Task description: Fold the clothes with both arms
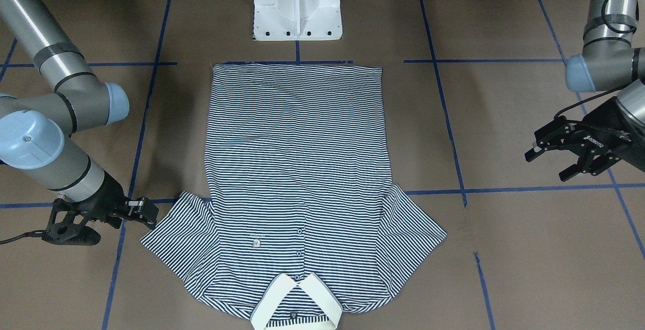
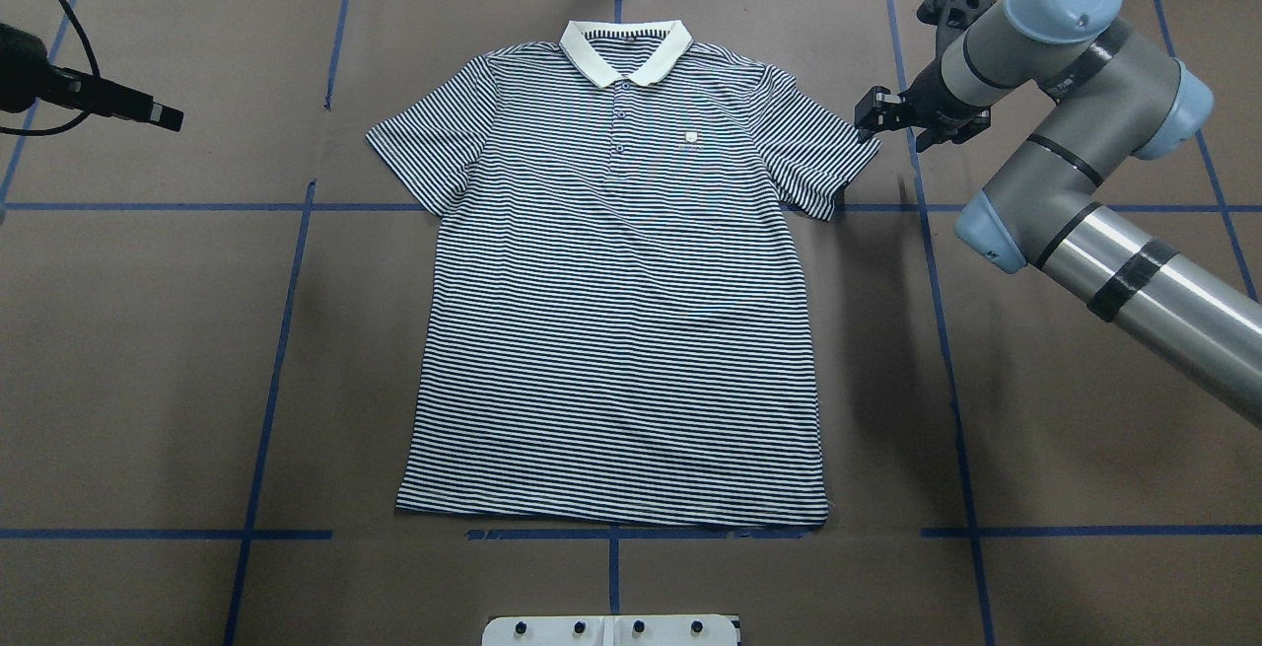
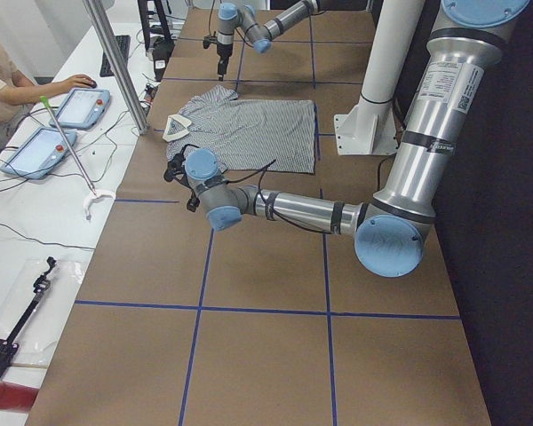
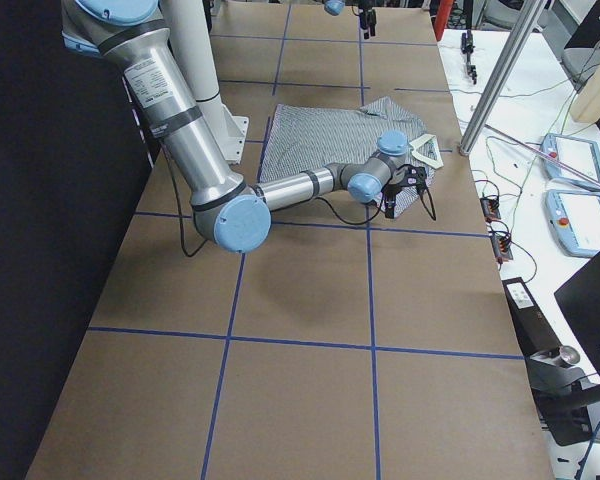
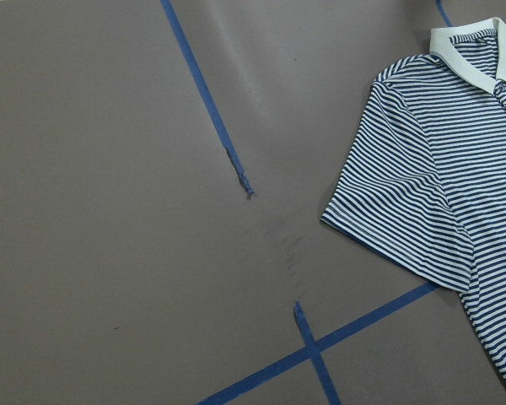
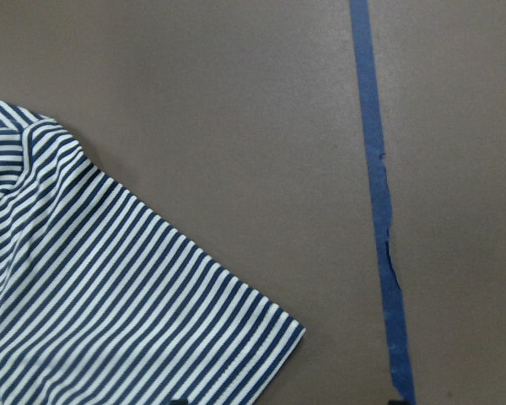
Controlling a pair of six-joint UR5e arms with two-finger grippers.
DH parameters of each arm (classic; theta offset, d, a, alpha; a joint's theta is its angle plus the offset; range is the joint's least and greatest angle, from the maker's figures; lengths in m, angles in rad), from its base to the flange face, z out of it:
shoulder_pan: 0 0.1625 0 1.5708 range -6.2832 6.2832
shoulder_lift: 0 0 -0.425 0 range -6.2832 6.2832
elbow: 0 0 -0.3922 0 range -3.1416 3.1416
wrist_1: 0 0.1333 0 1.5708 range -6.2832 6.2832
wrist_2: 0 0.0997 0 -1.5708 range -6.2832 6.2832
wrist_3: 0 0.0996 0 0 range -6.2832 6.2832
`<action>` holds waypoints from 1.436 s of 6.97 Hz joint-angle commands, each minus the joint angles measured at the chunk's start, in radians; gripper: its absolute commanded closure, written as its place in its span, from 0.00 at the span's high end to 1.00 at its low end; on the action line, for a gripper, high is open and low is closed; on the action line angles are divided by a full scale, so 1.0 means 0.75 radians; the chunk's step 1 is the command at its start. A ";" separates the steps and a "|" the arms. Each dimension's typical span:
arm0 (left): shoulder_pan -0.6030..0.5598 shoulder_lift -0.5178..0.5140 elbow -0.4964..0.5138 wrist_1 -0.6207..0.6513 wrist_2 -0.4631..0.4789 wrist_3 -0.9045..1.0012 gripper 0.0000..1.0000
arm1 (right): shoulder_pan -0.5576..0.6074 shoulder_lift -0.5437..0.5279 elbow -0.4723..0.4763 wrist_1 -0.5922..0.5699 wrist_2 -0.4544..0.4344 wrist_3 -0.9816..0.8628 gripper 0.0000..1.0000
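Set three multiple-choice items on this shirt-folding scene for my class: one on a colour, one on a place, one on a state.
1. What colour is the collar?
A) red B) cream C) black

2. Where is the right gripper?
A) beside a sleeve B) over the collar C) above the chest logo

3. How does the shirt lie?
A) folded in half B) rolled up C) spread flat

Key: 1 B, the collar is cream against the navy-and-white stripes. 2 A, the right gripper's tip is at the sleeve's edge. 3 C, body and sleeves lie spread on the table.
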 commanded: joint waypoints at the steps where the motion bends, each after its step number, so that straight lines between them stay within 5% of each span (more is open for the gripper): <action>1: 0.013 -0.004 -0.007 -0.027 0.009 -0.033 1.00 | -0.018 0.043 -0.082 0.000 -0.051 0.011 0.77; 4: 0.022 0.008 -0.005 -0.094 0.011 -0.080 1.00 | -0.025 0.078 -0.125 -0.002 -0.055 0.011 0.66; 7: 0.022 0.010 -0.007 -0.096 0.009 -0.082 1.00 | -0.037 0.076 -0.140 -0.002 -0.084 0.009 0.45; 9: 0.022 0.014 -0.015 -0.096 0.009 -0.080 1.00 | -0.037 0.076 -0.146 -0.004 -0.084 0.009 0.00; 10: 0.022 0.014 -0.013 -0.096 0.009 -0.080 1.00 | -0.037 0.076 -0.146 -0.004 -0.084 0.007 0.00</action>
